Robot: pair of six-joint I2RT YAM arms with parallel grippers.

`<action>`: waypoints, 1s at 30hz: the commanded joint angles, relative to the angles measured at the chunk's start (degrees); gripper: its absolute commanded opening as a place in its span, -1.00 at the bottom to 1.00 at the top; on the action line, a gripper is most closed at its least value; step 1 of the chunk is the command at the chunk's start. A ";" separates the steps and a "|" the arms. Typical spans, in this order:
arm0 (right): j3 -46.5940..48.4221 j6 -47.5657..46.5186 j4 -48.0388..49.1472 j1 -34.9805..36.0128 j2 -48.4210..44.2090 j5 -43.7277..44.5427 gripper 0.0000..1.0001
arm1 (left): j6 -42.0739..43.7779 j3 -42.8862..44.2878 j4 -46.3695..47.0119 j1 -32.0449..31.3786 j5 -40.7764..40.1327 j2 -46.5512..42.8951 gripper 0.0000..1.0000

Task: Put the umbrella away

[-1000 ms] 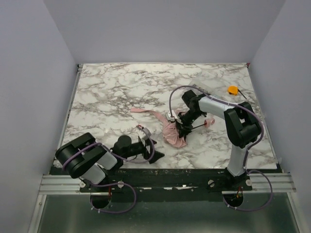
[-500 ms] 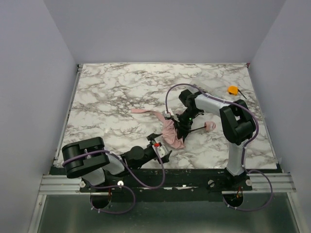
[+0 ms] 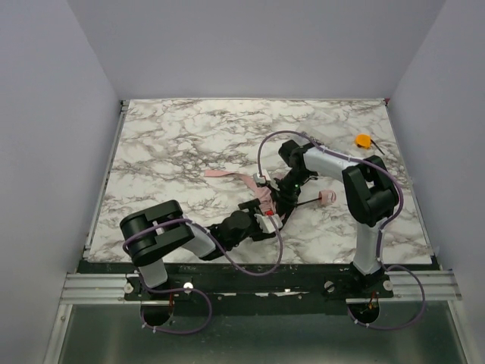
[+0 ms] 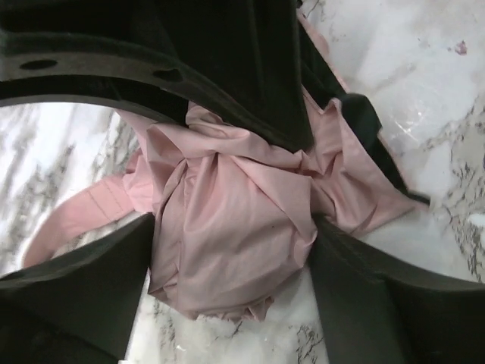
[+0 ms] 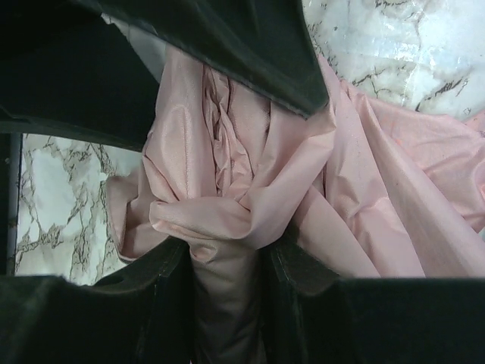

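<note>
The pale pink umbrella point(image 3: 260, 196) lies crumpled at the table's middle. Its strap point(image 3: 220, 173) trails left and its small pink handle point(image 3: 328, 197) lies on the dark shaft to the right. My right gripper point(image 3: 282, 196) is shut on a fold of the fabric point(image 5: 227, 227), pinched between its fingers point(image 5: 155, 292). My left gripper point(image 3: 267, 221) is open at the umbrella's near end. The bunched fabric point(image 4: 227, 220) fills the gap between its fingers point(image 4: 83, 288) and touches both.
A small orange object point(image 3: 364, 140) lies at the back right, with a clear plastic packet point(image 3: 322, 130) to its left. Grey walls enclose the marble table point(image 3: 167, 144) on three sides. The two arms nearly meet over the umbrella.
My left arm has swung right from the near-left of the table, and its open gripper now straddles the fabric's near end. The right gripper has kept its hold, and the fabric bunched slightly.
</note>
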 commanded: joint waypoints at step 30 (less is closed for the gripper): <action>-4.60 -7.06 7.14 -13.64 -24.66 -9.73 0.62 | -48.10 8.77 -31.73 24.79 47.48 23.63 -0.85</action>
